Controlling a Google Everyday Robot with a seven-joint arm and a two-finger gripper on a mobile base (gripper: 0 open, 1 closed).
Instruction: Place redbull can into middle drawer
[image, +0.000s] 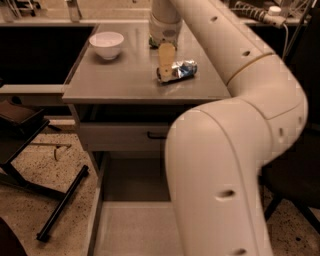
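We log the white arm filling the right half of the frame and reaching to the top centre. The grey worktop spans the upper middle. Under it sits a drawer front with a black handle. The middle drawer stands open at the bottom. A white bowl sits upper left on the worktop. The gripper points down at top centre, above the redbull can, which lies on its side on the worktop. We cannot tell whether the gripper is wide or narrow.
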